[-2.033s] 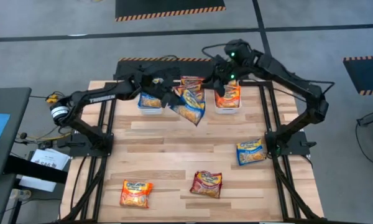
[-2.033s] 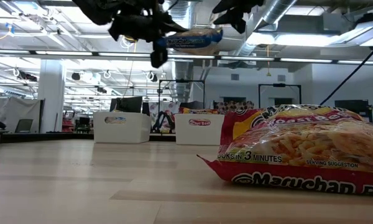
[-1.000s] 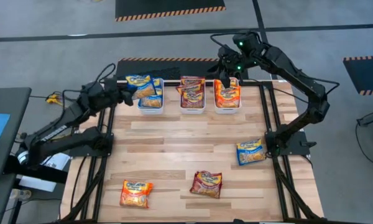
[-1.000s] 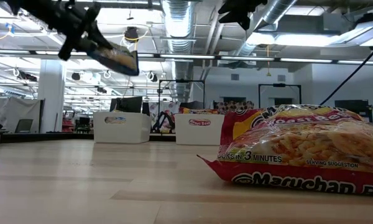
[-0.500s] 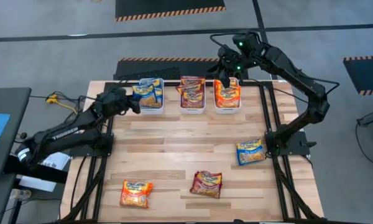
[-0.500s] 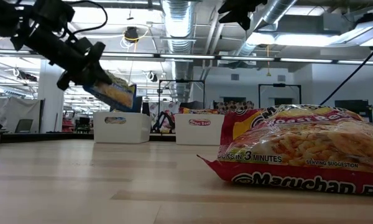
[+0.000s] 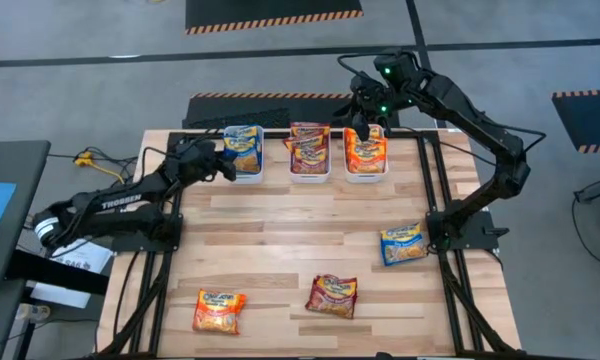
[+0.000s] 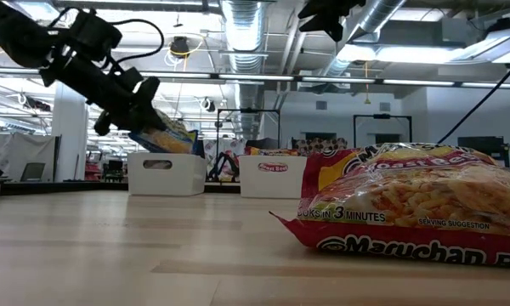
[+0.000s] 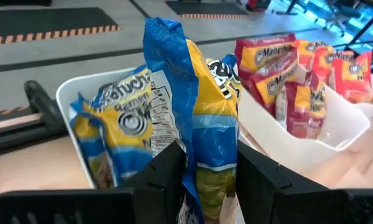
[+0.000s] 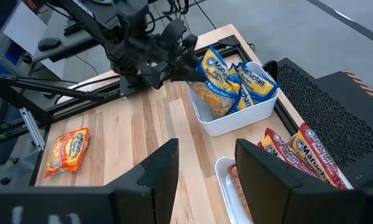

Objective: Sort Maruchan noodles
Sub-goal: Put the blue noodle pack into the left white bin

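Three white bins (image 7: 310, 172), three loose packets (image 7: 332, 295)

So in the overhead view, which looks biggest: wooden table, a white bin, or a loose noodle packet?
1. Light wooden table, by far.
2. White rectangular plastic bin at left.
3. Loose orange glossy noodle packet, though it looks close to the bin.

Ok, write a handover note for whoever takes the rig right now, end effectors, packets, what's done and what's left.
Left end effector: shut on a blue packet, poised at the left bin, not released.
Right end effector: open, empty, hovering over the right bin.
Done: blue packets in the left bin, maroon ones in the middle bin, orange ones in the right bin.
Left: drop the held packet; then the loose blue packet, maroon packet and orange packet on the table.
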